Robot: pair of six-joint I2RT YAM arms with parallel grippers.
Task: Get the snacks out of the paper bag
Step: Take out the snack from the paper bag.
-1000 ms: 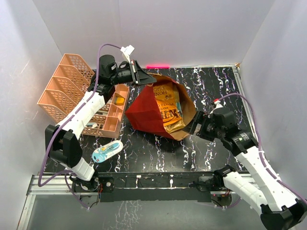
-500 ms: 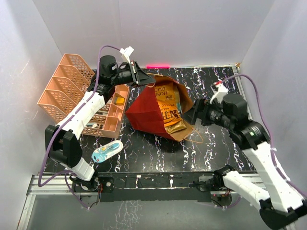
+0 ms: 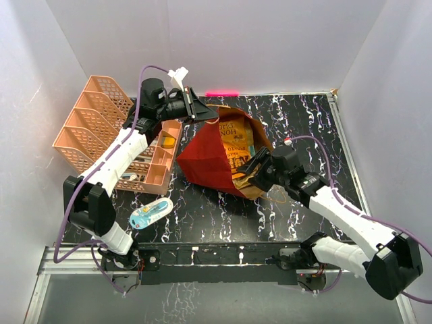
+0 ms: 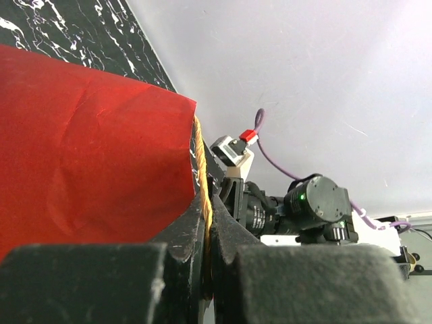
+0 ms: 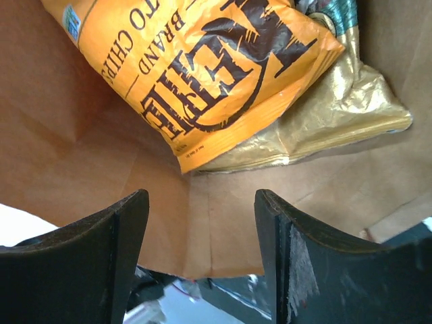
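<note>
The red paper bag [image 3: 202, 158] lies on its side, its brown mouth facing right. My left gripper [image 3: 201, 111] is shut on its twine handle [image 4: 200, 162] at the upper rim, next to the red paper [image 4: 88, 175]. Inside lie the snacks: an orange chip bag [image 3: 236, 143] on top of a gold packet [image 3: 246, 177]. My right gripper [image 3: 255, 170] stands open at the mouth's lower lip. In the right wrist view its jaws [image 5: 201, 202] hold nothing, with the orange chip bag [image 5: 202, 67], gold packet [image 5: 331, 115] and a teal pack edge [image 5: 339, 9] just beyond.
A pink basket organizer [image 3: 101, 135] stands at the left beside my left arm. A blue-white blister item [image 3: 150, 214] lies on the black marbled table [image 3: 304, 121] near the front left. White walls close in on three sides.
My right arm, lifted away half a second ago, has swung down and left into the bag's mouth. My left gripper keeps hold of the handle, and the bag has barely shifted.
</note>
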